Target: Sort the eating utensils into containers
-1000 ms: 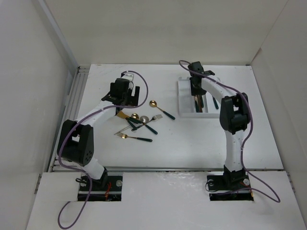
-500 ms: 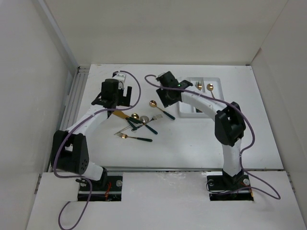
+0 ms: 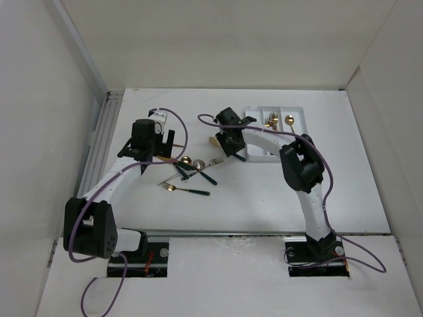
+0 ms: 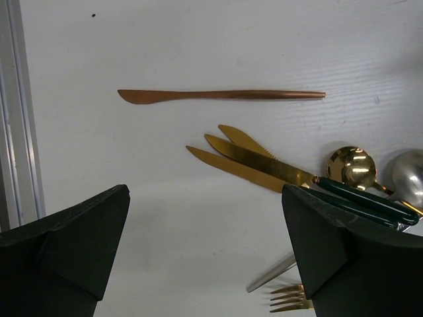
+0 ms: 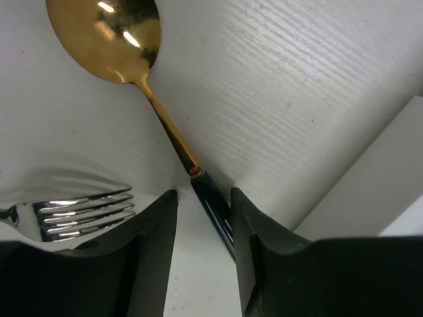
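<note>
1. Target: the gold spoon (image 5: 106,33) lies on the table (image 3: 344,198) near the middle of the far half, just beside the left wall of the tray (image 3: 295,142). The tray sits toward the far edge, right of the middle.
2. Long axis: in the top view the spoon runs diagonally, with its bowl toward the far-left corner and its dark handle toward the near-right, pointing at the tray's near-left corner.
3. Nearer arm: the right gripper (image 5: 203,195) is directly over the spoon. The left gripper (image 4: 205,218) is well apart from it, toward the left edge.
4. Right fingers: the fingers (image 5: 145,257) straddle the dark handle just behind its joint with the gold neck, with the jaws crosswise to the long axis. The gap is narrow but not closed, and bare table shows on one side of the handle. The handle lies close against the other finger; contact cannot be confirmed. Nothing is clamped.
5. Clearance: a silver fork (image 5: 79,208) lies just outside one finger, and the tray wall lies near the other.
6. Left fingers: spread wide and empty, above bare table. A copper knife (image 4: 218,96) and three gold knives (image 4: 251,158) lie beyond them.
</note>
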Available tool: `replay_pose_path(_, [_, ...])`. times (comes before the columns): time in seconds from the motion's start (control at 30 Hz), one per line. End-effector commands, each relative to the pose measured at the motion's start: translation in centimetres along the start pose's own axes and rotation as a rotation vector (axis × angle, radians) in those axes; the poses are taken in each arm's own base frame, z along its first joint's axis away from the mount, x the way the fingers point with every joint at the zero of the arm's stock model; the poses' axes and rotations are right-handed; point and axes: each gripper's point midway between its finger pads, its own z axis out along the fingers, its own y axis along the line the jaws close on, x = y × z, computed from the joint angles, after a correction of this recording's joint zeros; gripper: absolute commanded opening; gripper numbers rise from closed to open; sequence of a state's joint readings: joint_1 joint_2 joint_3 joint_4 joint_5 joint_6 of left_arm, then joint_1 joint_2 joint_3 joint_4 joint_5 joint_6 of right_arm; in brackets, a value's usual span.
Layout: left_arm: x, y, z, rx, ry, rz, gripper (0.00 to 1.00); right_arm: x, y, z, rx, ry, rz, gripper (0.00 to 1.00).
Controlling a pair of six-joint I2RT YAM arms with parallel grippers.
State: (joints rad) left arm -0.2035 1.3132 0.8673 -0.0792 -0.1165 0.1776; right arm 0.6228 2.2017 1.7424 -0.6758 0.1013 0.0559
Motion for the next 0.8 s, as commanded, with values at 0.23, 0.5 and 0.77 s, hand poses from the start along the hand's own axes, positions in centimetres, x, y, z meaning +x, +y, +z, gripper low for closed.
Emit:
replay_pose_path(0.23, [-0.4, -0.4, -0.6, 0.038, -0.026, 0.048, 1.0, 0.8, 1.4, 2.4, -0.002, 0.006, 0.015, 0.0])
replay_pose_path(0.5, [-2.7, -1.0, -1.5, 0.058, -0.071, 0.032, 1.0, -7.1, -1.1, -5.6, -0.031, -0.238, 0.155, 0.0])
replay_pose_path(0.77, [-4.2, -1.6, -2.8, 0.07, -0.102, 0.036, 1.0, -6.7, -16.6, -13.6, 0.21, -0.366, 0.426, 0.0])
